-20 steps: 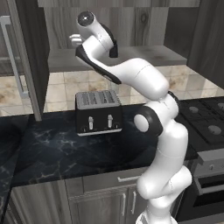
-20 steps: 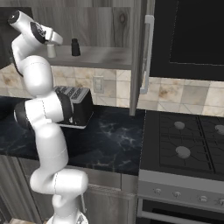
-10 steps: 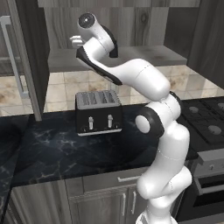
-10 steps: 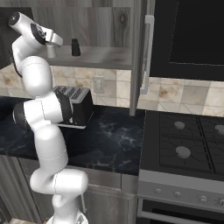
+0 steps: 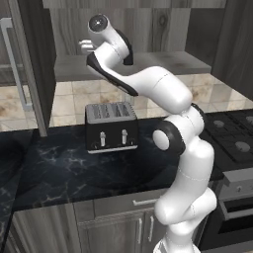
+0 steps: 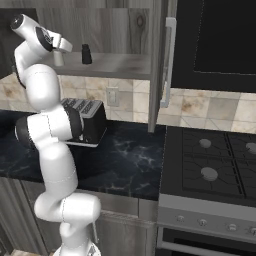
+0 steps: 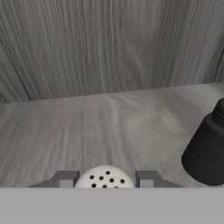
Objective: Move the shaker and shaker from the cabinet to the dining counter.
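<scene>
Inside the open cabinet (image 6: 161,60), the white shaker (image 7: 104,176) stands on the grey shelf (image 7: 109,127). Its perforated top sits between my two fingertips (image 7: 65,179). My gripper (image 7: 106,180) is shut on it, with a finger against each side. From the right base view the gripper (image 6: 58,54) hangs over the white shaker (image 6: 58,61) at the shelf's left end. The black shaker (image 6: 86,54) stands upright just to its right, apart from it, and appears in the hand view as the black shaker (image 7: 206,151). The dining counter is out of view.
A black toaster (image 5: 111,127) sits on the black marble worktop (image 5: 64,168) below the shelf. The cabinet door with its silver handle (image 6: 168,62) stands open to the right. A stove (image 6: 215,160) lies further right. The cabinet's back wall (image 7: 109,43) is close behind the shakers.
The arm has held its place at the shelf. The jaws have drawn in onto the white shaker. Both shakers stand where they were.
</scene>
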